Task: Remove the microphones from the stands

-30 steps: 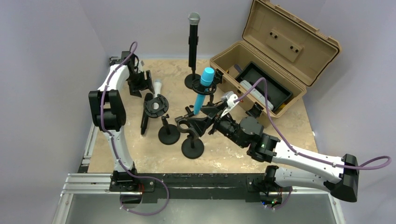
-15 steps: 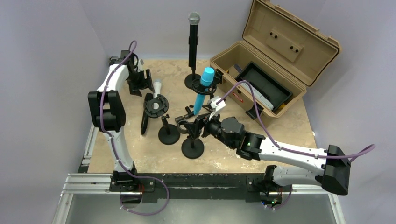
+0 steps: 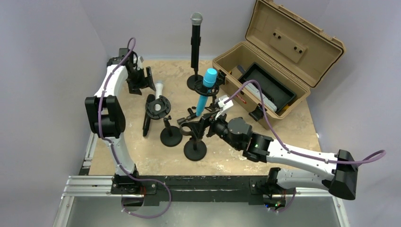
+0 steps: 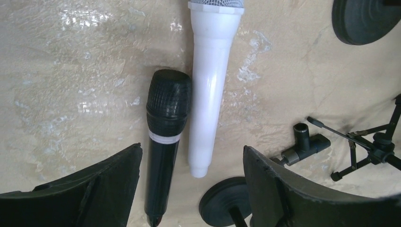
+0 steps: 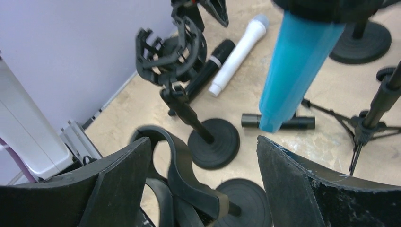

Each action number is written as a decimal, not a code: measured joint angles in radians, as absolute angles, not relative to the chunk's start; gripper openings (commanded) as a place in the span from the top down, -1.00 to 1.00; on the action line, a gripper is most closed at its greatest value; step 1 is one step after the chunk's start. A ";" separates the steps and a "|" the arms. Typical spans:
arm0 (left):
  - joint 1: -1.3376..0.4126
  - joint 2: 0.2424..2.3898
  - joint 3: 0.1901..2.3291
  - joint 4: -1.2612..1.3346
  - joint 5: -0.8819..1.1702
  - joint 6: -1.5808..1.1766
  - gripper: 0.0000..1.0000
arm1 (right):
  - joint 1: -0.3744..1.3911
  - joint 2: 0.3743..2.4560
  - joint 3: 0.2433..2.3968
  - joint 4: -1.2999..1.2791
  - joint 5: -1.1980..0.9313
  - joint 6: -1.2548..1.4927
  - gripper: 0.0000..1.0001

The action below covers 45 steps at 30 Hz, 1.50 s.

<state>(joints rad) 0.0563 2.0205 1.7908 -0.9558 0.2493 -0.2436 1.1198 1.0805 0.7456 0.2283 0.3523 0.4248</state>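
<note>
Blue mic (image 5: 295, 66), steeply tilted in its stand (image 5: 328, 6), lies at one o'clock from right gripper (image 5: 203, 149), jaws spread, empty; left gripper (image 4: 191, 151), likewise spread, farther off.

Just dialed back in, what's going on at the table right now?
The right end effector, open, is at the blue microphone, which sits in its stand, not yet gripped. The left end effector hovers open over a black microphone and a white microphone lying side by side on the table.
</note>
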 measured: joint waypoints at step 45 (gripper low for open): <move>-0.864 1.409 1.725 -0.545 -0.186 -0.197 -0.55 | 0.725 0.787 0.823 0.020 0.402 0.477 -0.81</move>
<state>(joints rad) -0.8639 1.4090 1.7252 -0.5449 -0.1856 -0.1970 0.7250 0.7872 0.8230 0.0204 0.4015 0.4770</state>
